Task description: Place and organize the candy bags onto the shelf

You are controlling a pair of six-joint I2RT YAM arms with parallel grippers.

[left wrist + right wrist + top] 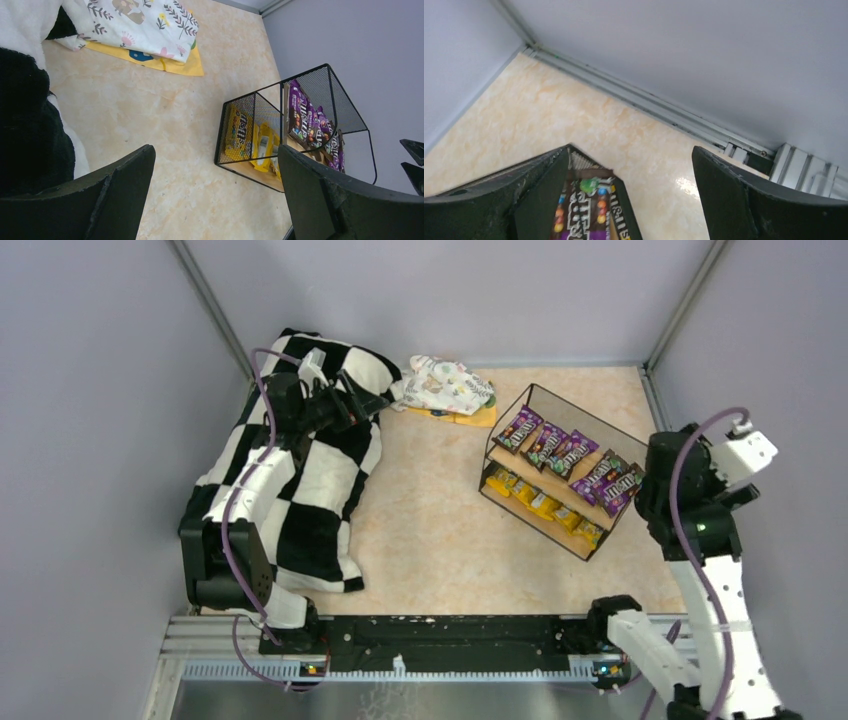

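The shelf (560,468), a black wire rack with wooden boards, stands right of centre. Several purple candy bags (570,455) lie in a row on its upper board and several yellow ones (540,502) on the lower. My left gripper (362,405) hangs open and empty over the checkered blanket, far left of the shelf. Its view (215,200) shows the shelf (300,87) with yellow bags (239,131) and purple bags (305,120). My right gripper (646,496) is open and empty at the shelf's right end. Its view (631,200) shows one purple bag (586,207) below the left finger.
A black-and-white checkered blanket (300,480) covers the left side. A white floral cloth bundle (445,383) lies on a flat yellow sheet (472,419) at the back centre. Grey walls close in on three sides. A metal rail (430,640) runs along the near edge.
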